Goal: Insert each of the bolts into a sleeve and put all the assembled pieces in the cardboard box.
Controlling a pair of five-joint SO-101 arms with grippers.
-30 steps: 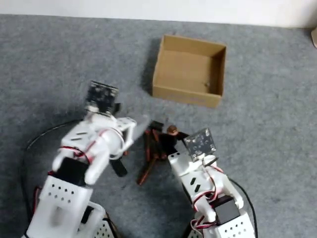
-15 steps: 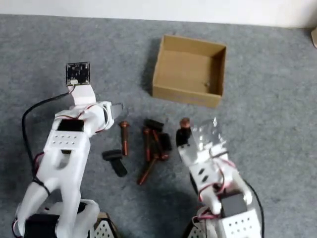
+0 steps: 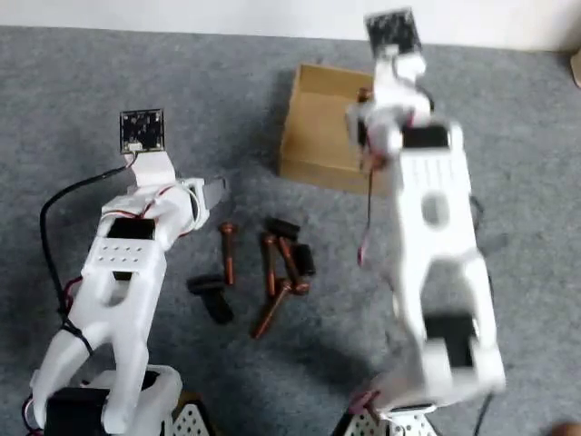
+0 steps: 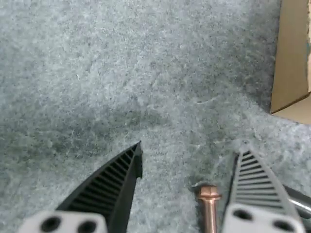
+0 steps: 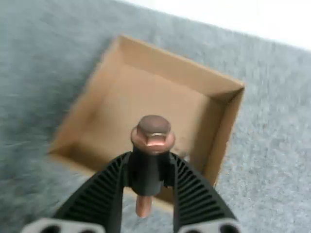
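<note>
My right gripper (image 5: 150,164) is shut on a black sleeve with a copper bolt (image 5: 151,133) through it, held upright above the open cardboard box (image 5: 204,92). From above, that gripper (image 3: 366,123) hangs over the box (image 3: 313,171). My left gripper (image 4: 192,151) stands open just over the carpet, with a loose copper bolt (image 4: 209,195) lying by one finger. In the high view this gripper (image 3: 216,189) is above that bolt (image 3: 227,252). More copper bolts (image 3: 270,265) and black sleeves (image 3: 283,227) lie in a pile between the arms.
Grey carpet covers the table. A corner of the box (image 4: 291,58) shows beyond the left gripper. Two black sleeves (image 3: 211,298) lie left of the pile. A black cable (image 3: 64,204) loops beside the left arm.
The right arm has lifted the sleeved bolt off the pile and swung it out over the box. The left arm drew back from the pile, leaving a bolt, then kept still.
</note>
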